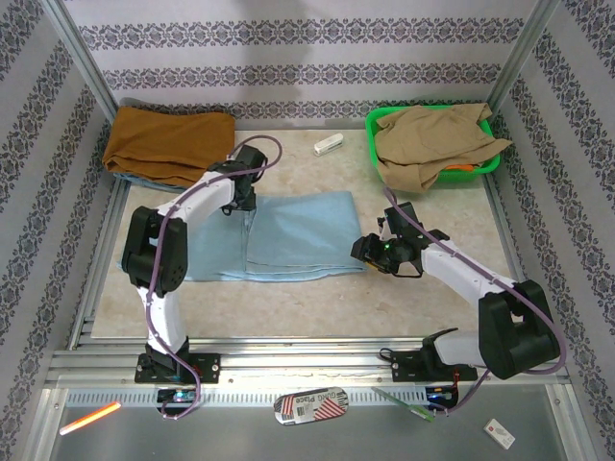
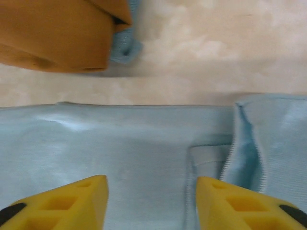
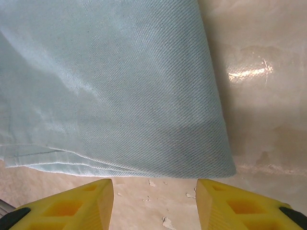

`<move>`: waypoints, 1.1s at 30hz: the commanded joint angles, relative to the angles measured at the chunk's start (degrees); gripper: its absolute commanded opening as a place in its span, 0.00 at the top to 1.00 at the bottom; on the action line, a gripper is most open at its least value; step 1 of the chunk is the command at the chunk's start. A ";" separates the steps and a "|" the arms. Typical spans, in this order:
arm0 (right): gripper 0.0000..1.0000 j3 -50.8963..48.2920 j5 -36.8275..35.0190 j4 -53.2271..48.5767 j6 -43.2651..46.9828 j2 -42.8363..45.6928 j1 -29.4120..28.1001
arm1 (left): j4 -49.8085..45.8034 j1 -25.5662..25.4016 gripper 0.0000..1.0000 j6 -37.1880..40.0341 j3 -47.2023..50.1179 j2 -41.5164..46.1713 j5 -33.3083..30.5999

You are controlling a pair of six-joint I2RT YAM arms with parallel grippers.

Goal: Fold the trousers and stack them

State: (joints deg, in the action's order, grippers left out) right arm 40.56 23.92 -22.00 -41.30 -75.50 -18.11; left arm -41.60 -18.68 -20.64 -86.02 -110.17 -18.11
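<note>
Lying flat across the middle of the table (image 1: pixel 317 312), the trousers (image 1: pixel 298 235) form a long pale blue band that seems to be doubled over lengthways, with the waist part toward the left. The left gripper (image 2: pixel 151 203) hovers over the far edge of the cloth close to the open leg ends, where the stitched hems show. Its yellow fingers are spread apart with only flat fabric below them and nothing pinched. The right gripper (image 3: pixel 154 203) hangs just off the near right corner of the cloth, fingers likewise parted and holding nothing. Bare tabletop lies beneath them, and a stacked edge of several layers lies just ahead.

My reading is that the work sits between folds: the lengthwise fold looks done and a crosswise one is due. For that, each gripper needs to come down onto its edge and close on every layer at once, since thin cloth like this slips apart easily. One end then has to be carried over the other without dragging the layer underneath.

Stacking comes after that, and the likely place is the rust-orange garment (image 1: pixel 168 142) at the far left corner. A tan garment (image 1: pixel 432 134) fills the green basket (image 1: pixel 492 165) at far right
</note>
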 commanded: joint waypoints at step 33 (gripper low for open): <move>1.00 -2.32 -4.26 -4.37 4.69 -9.19 6.53 | 33.87 -10.23 0.82 -15.33 45.44 16.14 29.50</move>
State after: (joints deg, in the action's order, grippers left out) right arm 41.78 22.09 -20.75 -39.07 -87.37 -14.76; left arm -7.97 -25.32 -34.00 -43.64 -91.02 7.97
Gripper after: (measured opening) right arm 0.050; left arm 0.182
